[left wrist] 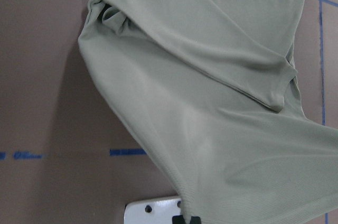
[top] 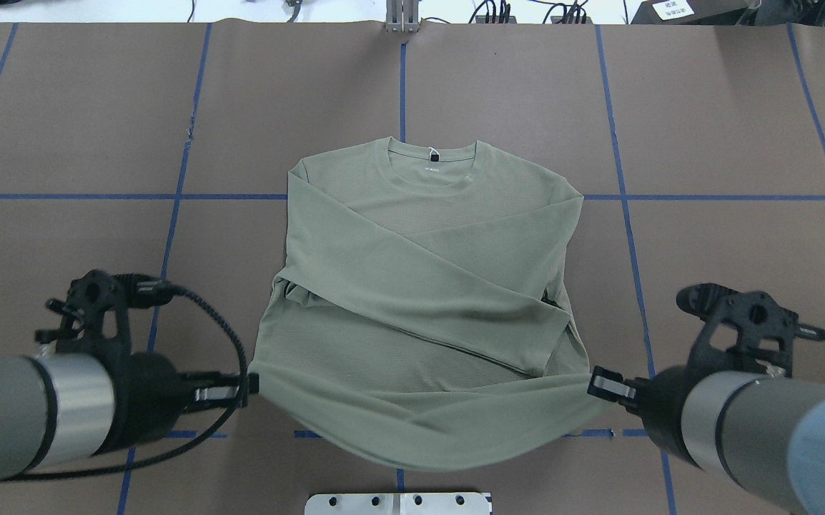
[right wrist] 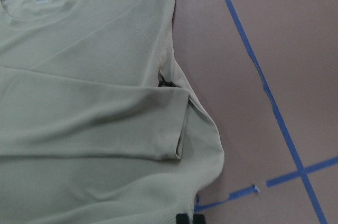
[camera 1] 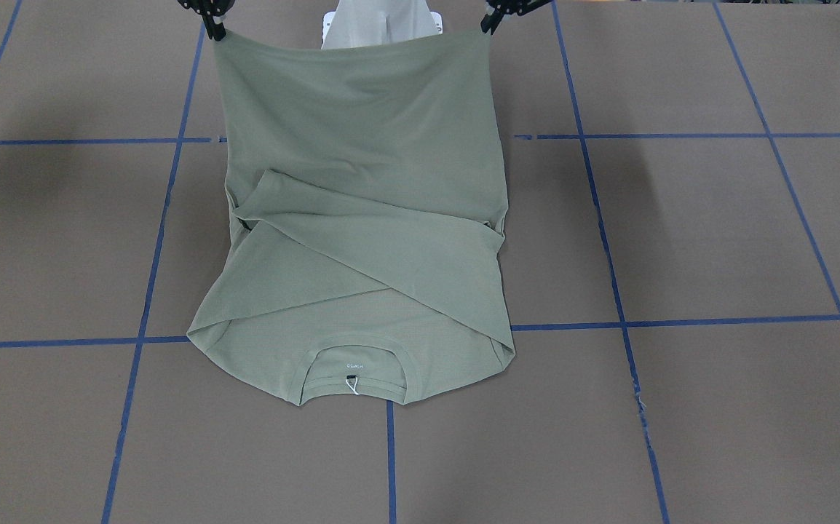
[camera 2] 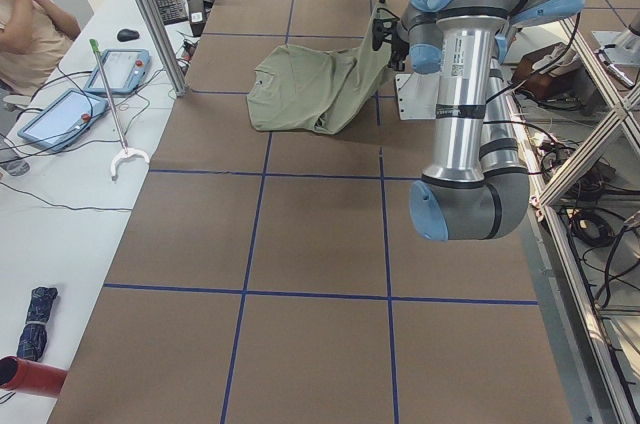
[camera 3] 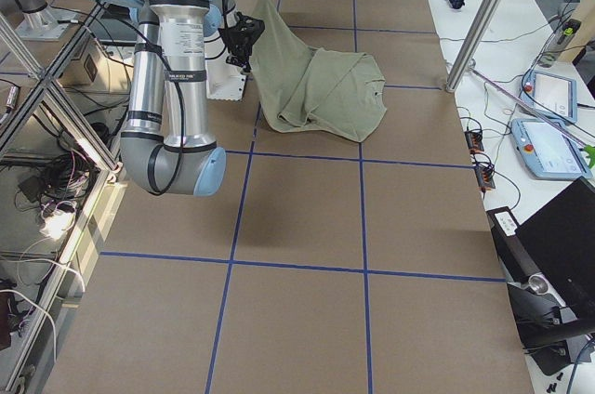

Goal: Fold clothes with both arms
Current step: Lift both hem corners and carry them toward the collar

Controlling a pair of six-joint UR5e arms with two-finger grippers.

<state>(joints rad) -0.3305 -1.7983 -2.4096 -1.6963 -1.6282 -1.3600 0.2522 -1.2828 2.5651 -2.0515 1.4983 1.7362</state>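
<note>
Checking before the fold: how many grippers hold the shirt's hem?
2: the left gripper pinches one hem corner of the green long-sleeved shirt; the right gripper pinches the other.

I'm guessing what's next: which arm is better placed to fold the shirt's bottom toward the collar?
Neither: the left gripper and right gripper each pinch one lifted hem corner of the shirt, equally placed, so both should probably move together.
</note>
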